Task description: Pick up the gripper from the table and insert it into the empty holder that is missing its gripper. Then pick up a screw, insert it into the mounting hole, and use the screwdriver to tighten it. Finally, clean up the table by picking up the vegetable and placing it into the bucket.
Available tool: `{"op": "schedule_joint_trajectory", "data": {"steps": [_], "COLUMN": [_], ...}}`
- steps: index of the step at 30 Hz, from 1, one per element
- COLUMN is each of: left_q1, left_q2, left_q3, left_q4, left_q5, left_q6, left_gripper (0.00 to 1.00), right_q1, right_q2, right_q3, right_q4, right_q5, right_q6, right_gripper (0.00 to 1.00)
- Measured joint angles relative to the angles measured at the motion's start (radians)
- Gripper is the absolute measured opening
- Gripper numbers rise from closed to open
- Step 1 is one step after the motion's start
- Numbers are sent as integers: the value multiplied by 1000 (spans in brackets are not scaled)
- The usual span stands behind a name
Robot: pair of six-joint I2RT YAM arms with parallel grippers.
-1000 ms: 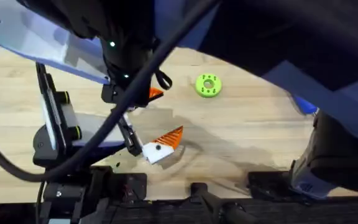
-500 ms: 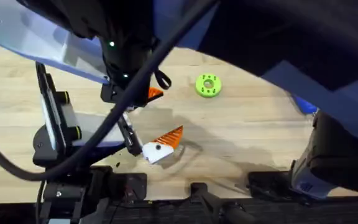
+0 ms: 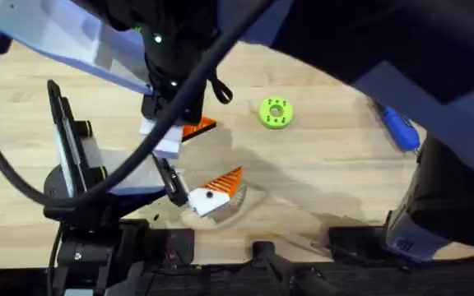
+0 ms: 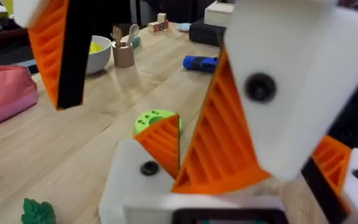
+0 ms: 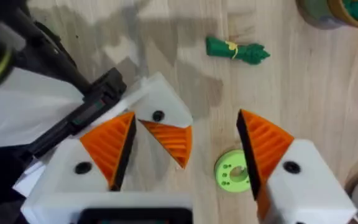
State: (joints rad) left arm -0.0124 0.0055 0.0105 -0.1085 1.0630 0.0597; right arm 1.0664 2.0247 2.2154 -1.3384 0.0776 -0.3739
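Observation:
The gripper, a plain orange wedge (image 5: 169, 140), sits in the holder (image 5: 160, 102), a white mount that is one finger of my left gripper (image 4: 247, 134). In the left wrist view the wedge (image 4: 161, 140) stands on that mount (image 4: 129, 190), whose mounting hole (image 4: 148, 168) is a dark dot; a screw in it I cannot tell. The other left finger carries a ribbed tip (image 3: 225, 182); this gripper is open. My right gripper (image 5: 185, 118) hangs open astride the wedge, one pad (image 4: 219, 146) close against it. The screwdriver (image 3: 397, 127) lies right. The vegetable (image 5: 235, 50) lies near the bucket (image 5: 325, 9).
A green disc with holes (image 3: 276, 113) lies just beyond the wedge. A white bowl (image 4: 98, 50) and a brown cup (image 4: 123, 53) stand farther off, with a pink bag (image 4: 5, 93) at the table's side. My right arm (image 3: 171, 74) crosses over the table's left half.
The right arm over the wedge has shifted toward the far side, and a white block now shows beside the wedge. The wedge has stayed put. More of the screwdriver shows.

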Motion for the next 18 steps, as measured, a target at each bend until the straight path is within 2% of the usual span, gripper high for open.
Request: {"op": "schedule_joint_trajectory", "data": {"steps": [6,12,18], "left_q1": [0,0,0], "left_q2": [0,0,0], "left_q3": [0,0,0], "left_q4": [0,0,0], "left_q5": [3,3,3], "left_q6": [1,1,1], "left_gripper": [986,986,986], "right_q1": [-28,-96,-147], "right_q2": [0,-6,-87], "right_q3": [0,0,0], "right_q4": [16,38,35], "right_q5": [-13,-19,-19], "right_q6": [56,167,259], "right_gripper": [937,938,939]}}
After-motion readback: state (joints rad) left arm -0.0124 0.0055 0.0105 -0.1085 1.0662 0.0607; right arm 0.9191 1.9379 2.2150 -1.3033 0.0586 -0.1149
